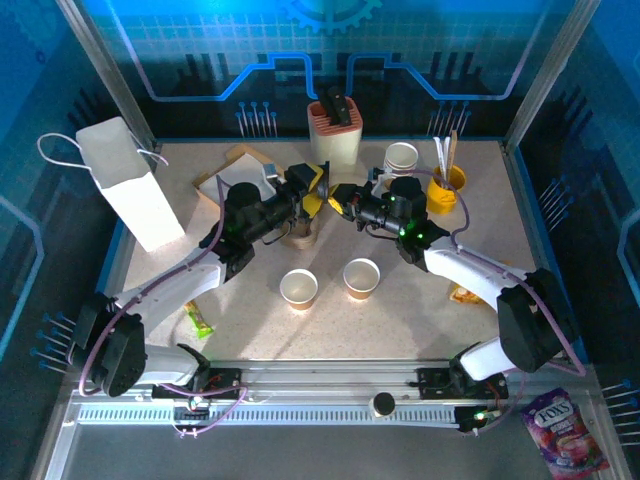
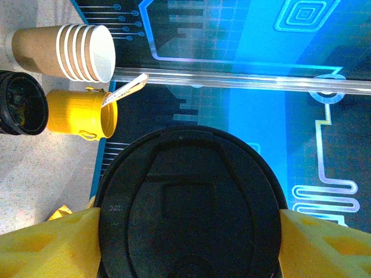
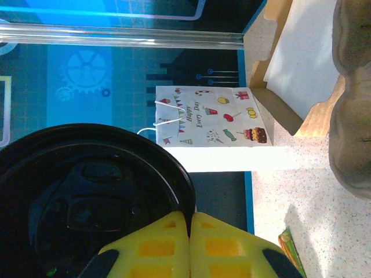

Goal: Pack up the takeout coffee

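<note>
Two tan paper cups of the takeout coffee stand lidless, white inside, at mid-table. A tan cup carrier stands just behind them, under the left arm. My left gripper spans a round black lid across its width, with a yellow finger pressed to each side. Close beside it, my right gripper pinches the rim of a black lid. Both hold the same lid.
A white gift bag stands at the back left beside a cardboard tray. Nested cups, loose lids and a yellow stirrer pot sit back right. A green snack bar lies front left.
</note>
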Tool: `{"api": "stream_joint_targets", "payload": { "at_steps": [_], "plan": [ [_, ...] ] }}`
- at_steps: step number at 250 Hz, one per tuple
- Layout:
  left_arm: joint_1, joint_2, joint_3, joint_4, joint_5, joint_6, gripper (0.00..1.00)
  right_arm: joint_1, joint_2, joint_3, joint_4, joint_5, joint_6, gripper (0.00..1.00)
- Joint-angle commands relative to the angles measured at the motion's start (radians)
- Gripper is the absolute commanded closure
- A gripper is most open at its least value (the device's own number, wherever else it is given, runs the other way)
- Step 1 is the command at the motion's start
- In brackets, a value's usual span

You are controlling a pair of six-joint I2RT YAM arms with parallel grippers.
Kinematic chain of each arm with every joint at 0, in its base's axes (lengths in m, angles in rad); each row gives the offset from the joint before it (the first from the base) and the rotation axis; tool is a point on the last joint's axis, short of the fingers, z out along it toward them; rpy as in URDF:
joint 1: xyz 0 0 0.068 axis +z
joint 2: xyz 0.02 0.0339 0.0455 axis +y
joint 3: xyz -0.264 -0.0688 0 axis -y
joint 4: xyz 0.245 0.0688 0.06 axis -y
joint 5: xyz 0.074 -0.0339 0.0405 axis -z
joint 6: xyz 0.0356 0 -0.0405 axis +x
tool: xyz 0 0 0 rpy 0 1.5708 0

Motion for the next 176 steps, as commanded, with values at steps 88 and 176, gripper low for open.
{"api": "stream_joint_targets", "payload": {
  "at_steps": [88, 176],
  "plan": [
    [0.032, -0.009, -0.016, 0.030, -0.002, 0.003, 0.30, 0.020, -0.025, 0.018, -0.015, 0.025, -0.022, 0.78],
    [0.104, -0.154, -0.076, -0.238, -0.002, 0.307, 0.31, -0.062, -0.095, -0.001, -0.176, 0.030, -0.195, 0.57]
  ]
}}
